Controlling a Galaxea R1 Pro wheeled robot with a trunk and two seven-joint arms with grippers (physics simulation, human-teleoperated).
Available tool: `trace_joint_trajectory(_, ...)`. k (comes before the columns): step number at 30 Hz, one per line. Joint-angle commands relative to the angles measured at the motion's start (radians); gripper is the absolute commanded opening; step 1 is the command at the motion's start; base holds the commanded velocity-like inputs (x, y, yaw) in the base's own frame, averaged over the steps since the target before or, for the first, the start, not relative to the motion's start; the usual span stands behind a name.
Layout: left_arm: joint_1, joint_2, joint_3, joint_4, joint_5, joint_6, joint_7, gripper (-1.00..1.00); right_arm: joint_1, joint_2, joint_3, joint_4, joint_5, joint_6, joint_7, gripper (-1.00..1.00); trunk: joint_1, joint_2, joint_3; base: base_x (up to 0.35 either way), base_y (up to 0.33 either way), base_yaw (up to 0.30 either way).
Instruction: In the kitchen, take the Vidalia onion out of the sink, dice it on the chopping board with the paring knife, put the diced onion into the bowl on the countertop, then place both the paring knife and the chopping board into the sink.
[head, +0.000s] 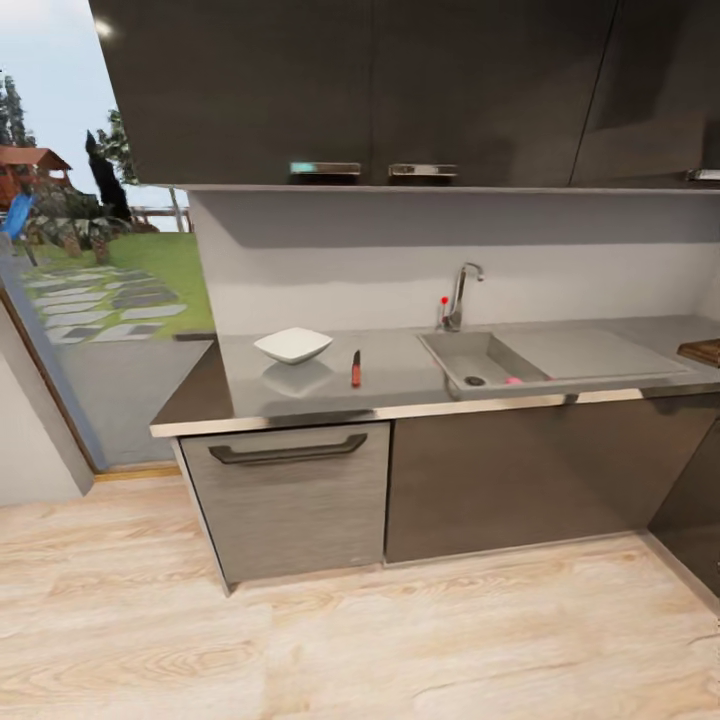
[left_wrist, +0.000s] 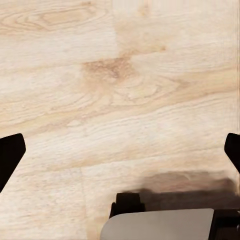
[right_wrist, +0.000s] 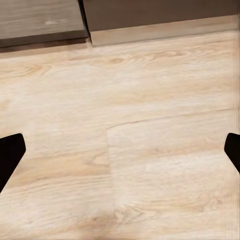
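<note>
On grey countertop (head: 400, 375) (glossy): bowl (head: 292, 345).

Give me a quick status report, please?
Both grippers open, empty, over floor. Onion in sink; knife beside bowl; board at far right. Nothing blocking.

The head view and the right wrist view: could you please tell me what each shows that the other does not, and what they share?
Head view: the countertop, with the bowl, the paring knife, the sink holding the Vidalia onion, and an end of the chopping board at the far right.

Right wrist view: the right gripper, its dark fingers spread wide above the floor, holding nothing.

Both: the pale wooden floor and the foot of the dark cabinets.
</note>
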Motion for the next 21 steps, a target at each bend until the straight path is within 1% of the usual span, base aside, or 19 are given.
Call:
trace_joint_trajectory(1,0.0,0.0,0.0,-0.001,0.0,-0.002,0.0,1.0,-0.001,0.0,0.0,0.001,0.0,-0.003,-0.001,1.0,0.0,0.0,-0.001,0.124,-0.306,0.011)
trace_joint_trajectory(8,0.0,0.001,0.0,-0.001,0.001,-0.002,0.0,1.0,-0.001,0.0,0.0,0.001,0.001,-0.022,-0.001,1.0,0.0,0.0,-0.001,0.165,-0.291,0.002)
trace_joint_trajectory(12,0.0,0.001,0.0,-0.001,0.001,-0.002,0.0,1.0,-0.001,0.0,0.0,0.001,0.001,-0.024,-0.001,1.0,0.0,0.0,-0.001,0.206,-0.208,0.059)
trace_joint_trajectory(16,0.0,0.001,0.0,-0.002,0.002,-0.002,0.0,1.0,-0.001,0.0,0.0,0.001,0.001,-0.024,-0.001,1.0,0.0,0.0,-0.001,0.218,-0.083,0.163)
trace_joint_trajectory(21,0.0,0.001,0.0,-0.002,0.003,-0.002,0.0,1.0,-0.001,0.0,0.0,0.001,0.002,-0.024,-0.001,1.0,0.0,0.0,-0.001,0.221,0.018,0.18)
